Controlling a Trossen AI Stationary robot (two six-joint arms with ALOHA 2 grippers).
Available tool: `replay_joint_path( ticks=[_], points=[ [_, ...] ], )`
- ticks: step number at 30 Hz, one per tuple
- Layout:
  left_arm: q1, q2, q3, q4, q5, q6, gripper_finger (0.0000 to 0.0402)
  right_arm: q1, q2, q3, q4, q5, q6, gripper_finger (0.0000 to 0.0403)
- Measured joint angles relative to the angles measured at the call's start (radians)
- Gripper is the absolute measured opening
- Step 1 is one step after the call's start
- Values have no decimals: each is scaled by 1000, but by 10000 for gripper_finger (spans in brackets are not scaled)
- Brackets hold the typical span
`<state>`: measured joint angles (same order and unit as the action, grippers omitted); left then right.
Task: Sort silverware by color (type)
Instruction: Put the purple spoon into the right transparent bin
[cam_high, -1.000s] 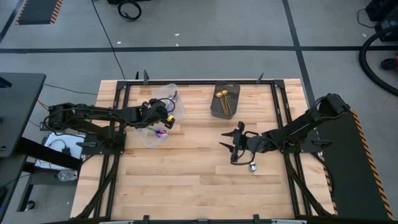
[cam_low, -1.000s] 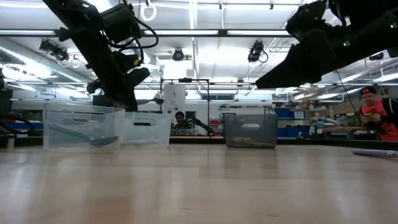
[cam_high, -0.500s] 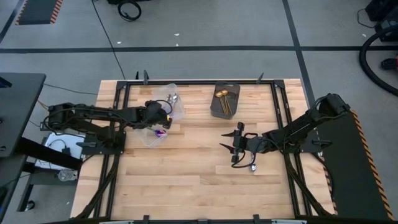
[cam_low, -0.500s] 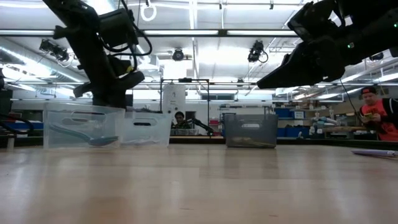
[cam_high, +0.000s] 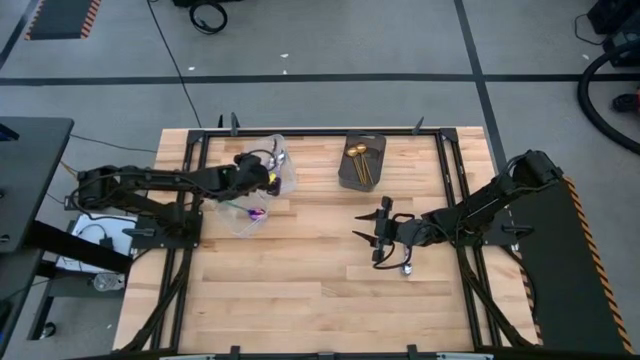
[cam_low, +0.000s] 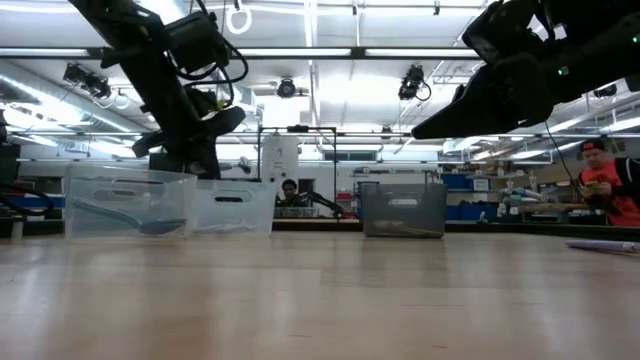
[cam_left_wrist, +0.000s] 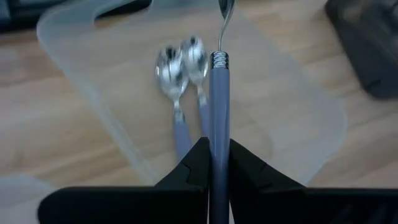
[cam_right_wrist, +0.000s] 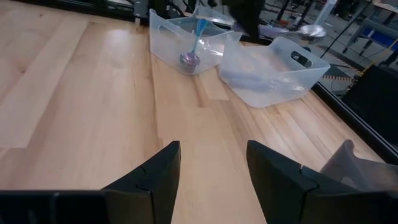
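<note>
In the upper left of the high view, a lilac-handled spoon (cam_left_wrist: 218, 118) is gripped in the left claw (cam_left_wrist: 214, 163) above the clear tub (cam_left_wrist: 311, 118) already holding two matching spoons (cam_left_wrist: 180, 71), likely for dropping there, while the right claw (cam_right_wrist: 211, 171) hangs open mid-table.

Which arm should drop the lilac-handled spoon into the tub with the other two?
Left. The left gripper is shut on the lilac-handled spoon, right above the clear tub holding two matching spoons. The right gripper is open and empty, farther off.

The held spoon's (cam_left_wrist: 219, 112) bowl is cut off by the left wrist view's edge.
</note>
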<state>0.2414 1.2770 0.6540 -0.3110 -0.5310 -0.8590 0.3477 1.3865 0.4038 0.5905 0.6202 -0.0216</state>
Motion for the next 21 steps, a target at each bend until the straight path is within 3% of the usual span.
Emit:
replay_joint_path(
  ticks=[8, 21],
  points=[
    [83, 24, 11, 74, 25, 65, 37, 0, 0, 0, 7, -12, 0, 194],
    [95, 217, 10, 136, 62, 34, 38, 4, 0, 0, 21, -19, 3, 194]
  ],
)
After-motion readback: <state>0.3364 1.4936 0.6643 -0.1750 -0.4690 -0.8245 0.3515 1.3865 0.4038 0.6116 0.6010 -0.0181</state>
